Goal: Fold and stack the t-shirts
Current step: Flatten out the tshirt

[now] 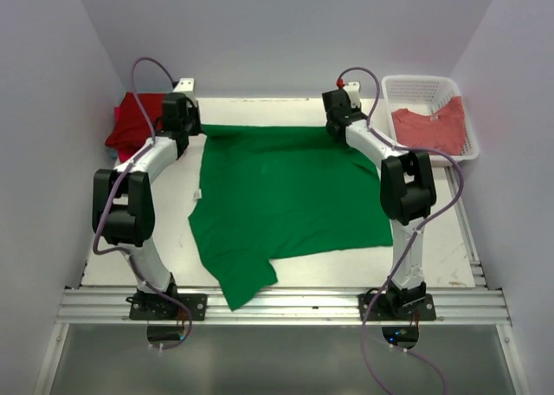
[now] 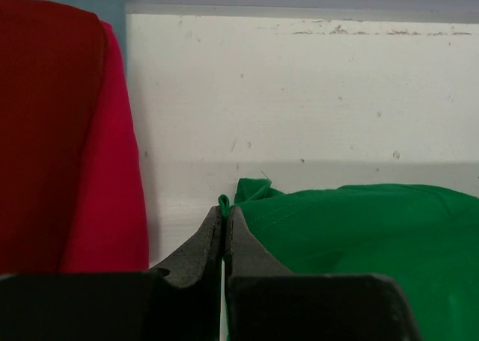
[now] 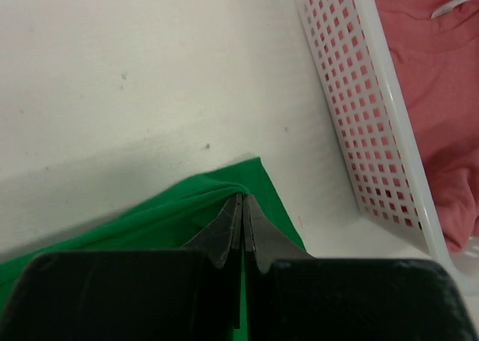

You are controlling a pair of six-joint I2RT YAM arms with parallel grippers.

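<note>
Pinching green t-shirt (image 1: 286, 196) corners, left gripper (image 2: 224, 212) and right gripper (image 3: 242, 201) hide them.

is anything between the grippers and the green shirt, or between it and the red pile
Nothing visible. The left gripper and right gripper are each shut on a far corner of the green t-shirt. The red stack lies just left, only table between; the basket sits off right.

Plain bright green t-shirt (image 1: 290, 196), dark red and pink t-shirts (image 1: 134, 126) left of it, salmon-red t-shirt (image 1: 430, 126) in white lattice basket (image 1: 420, 87) to its right, scuffed white worktop (image 1: 441, 239).
</note>
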